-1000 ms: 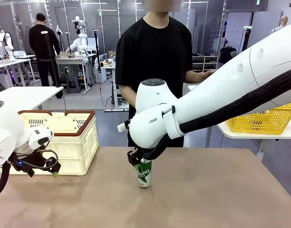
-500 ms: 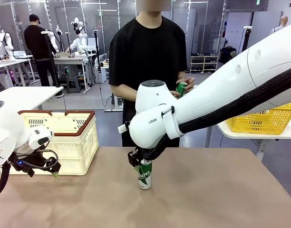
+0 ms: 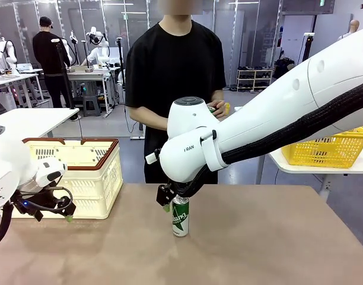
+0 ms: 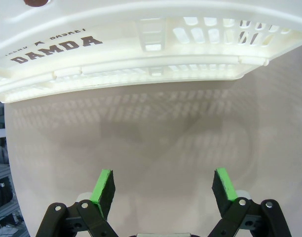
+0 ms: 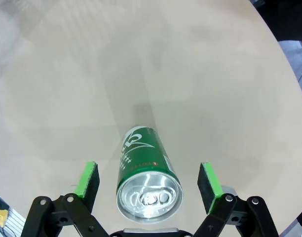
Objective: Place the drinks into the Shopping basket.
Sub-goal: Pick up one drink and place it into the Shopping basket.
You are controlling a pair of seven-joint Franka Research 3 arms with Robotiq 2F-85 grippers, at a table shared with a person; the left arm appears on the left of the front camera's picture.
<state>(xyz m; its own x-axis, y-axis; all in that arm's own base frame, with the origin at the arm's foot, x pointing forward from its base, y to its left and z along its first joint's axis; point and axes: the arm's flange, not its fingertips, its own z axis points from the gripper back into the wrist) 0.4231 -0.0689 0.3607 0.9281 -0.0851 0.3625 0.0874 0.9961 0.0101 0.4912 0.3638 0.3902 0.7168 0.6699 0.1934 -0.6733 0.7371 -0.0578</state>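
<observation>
Your right gripper [image 5: 149, 180] is wide open, green can [image 5: 141, 153] upright between its pads, touching neither; left gripper [image 4: 164, 186] also wide, Shopping basket [image 4: 141, 64] just ahead.

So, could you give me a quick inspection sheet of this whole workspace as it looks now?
Surface: brown table, no spills seen.
Job's things: green can upright mid-table; white basket at left.
Clutter: nothing seen.
Grippers: right gripper open around the can, pads off it; left gripper open beside the basket.
Cables: black hose along the right arm.
Surroundings: person's hand holds something green; yellow basket on a side table.
</observation>
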